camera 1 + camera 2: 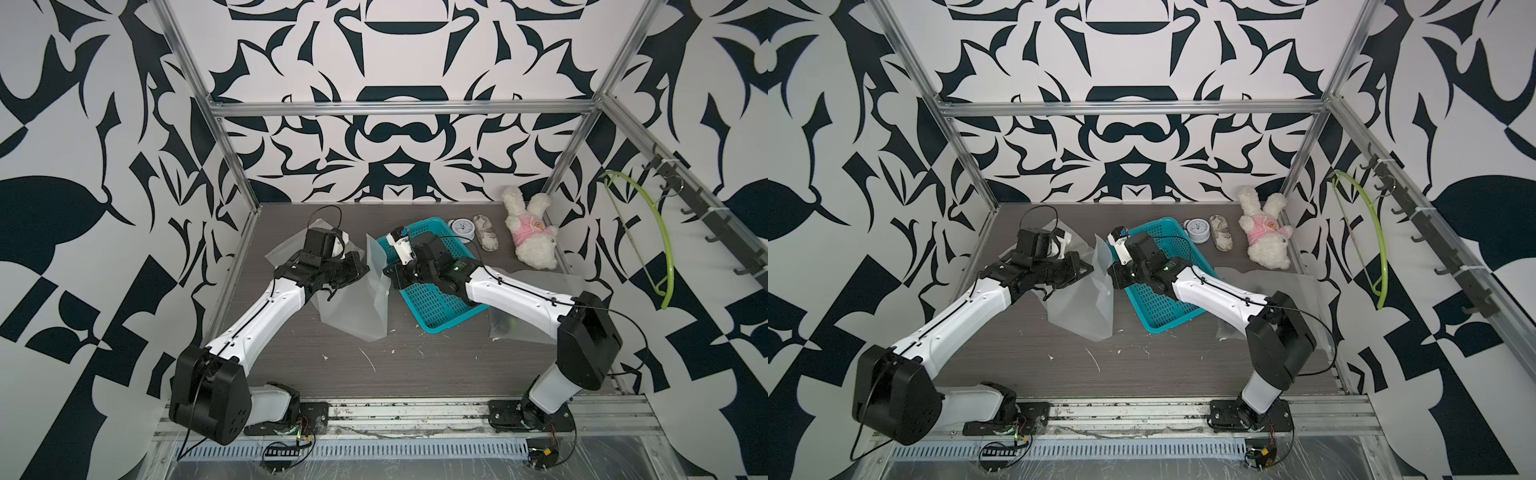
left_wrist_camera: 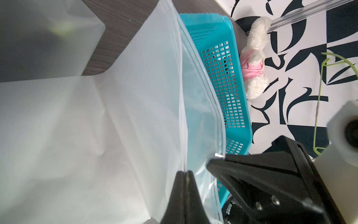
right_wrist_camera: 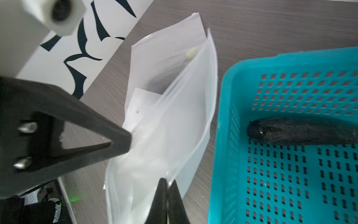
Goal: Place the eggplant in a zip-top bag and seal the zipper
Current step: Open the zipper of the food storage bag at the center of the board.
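The left claw (image 2: pixel 186 173) is clamped on one lip of the zip-top bag (image 2: pixel 139 100), the right claw (image 3: pixel 167 181) on the other, so the mouth is held apart. Beside the right claw, the eggplant (image 3: pixel 300 133) is seen in the basket (image 3: pixel 271 60); insertion and sealing are judged undone.

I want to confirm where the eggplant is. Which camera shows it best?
The right wrist view: the eggplant lies in plain sight on the floor of the blue basket. In both top views the right arm hides it. The left wrist view shows only the basket's inner walls and rim.
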